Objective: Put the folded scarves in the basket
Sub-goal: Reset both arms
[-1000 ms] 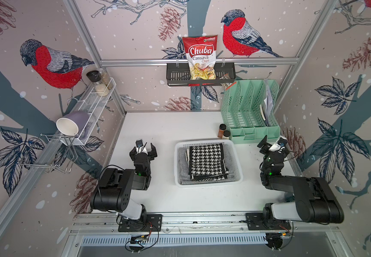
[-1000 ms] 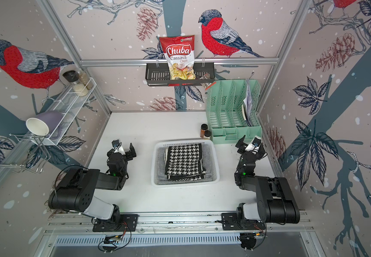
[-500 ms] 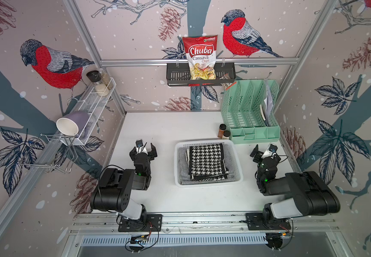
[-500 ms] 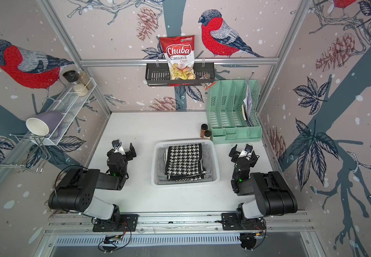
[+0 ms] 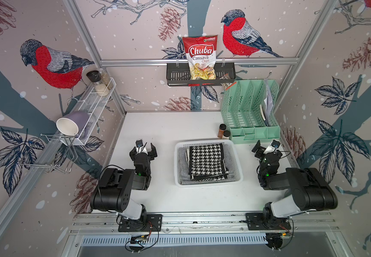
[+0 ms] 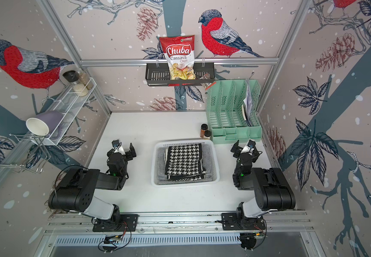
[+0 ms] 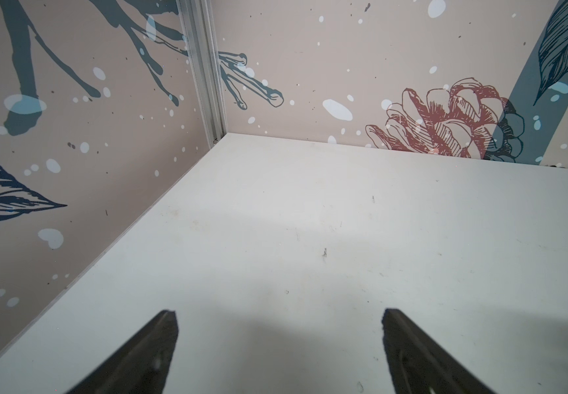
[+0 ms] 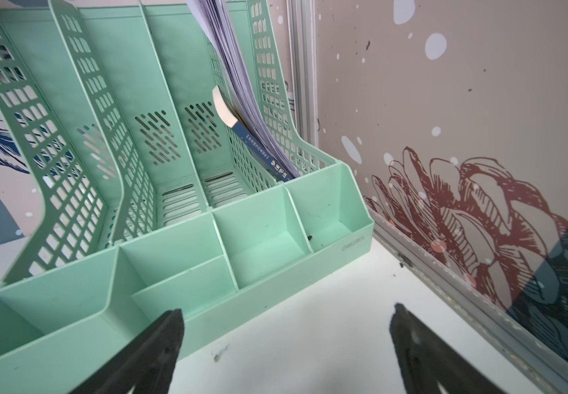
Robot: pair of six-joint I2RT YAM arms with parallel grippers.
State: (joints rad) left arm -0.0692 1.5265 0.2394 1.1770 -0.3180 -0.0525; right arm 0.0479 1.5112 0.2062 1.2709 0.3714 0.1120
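Scarf: The folded black-and-white houndstooth scarf [image 5: 206, 162] is seen in both top views lying flat inside the shallow white perforated plastic basket [image 5: 209, 185], on top of a grey cloth [image 5: 182, 160] that covers the basket's bottom.

Basket: It is set on the white table [image 7: 309, 221] between the two arms and apart from both. A mint-green plastic file organiser [image 5: 250, 111] stands near its far right corner.

Left gripper: The left gripper [image 7: 279, 314] is released. Its jaws are spread wide over bare table and nothing is caught between them. In a top view [image 6: 123, 149] it is seen beside the basket, not touching it.

Right gripper: The right gripper [image 8: 287, 308] is likewise released and empty. It is pointed at the front trays of the organiser, close to the side wall and away from the basket.

Done: The placing is judged complete. The scarf is contained within the rim, and no edge is seen hanging over it.

Left: Nothing of the task itself appears to be left. At most, the arms may need to be settled at rest.

Fold: The scarf's layers are seen slightly fanned at the near end, but the fold is judged intact.
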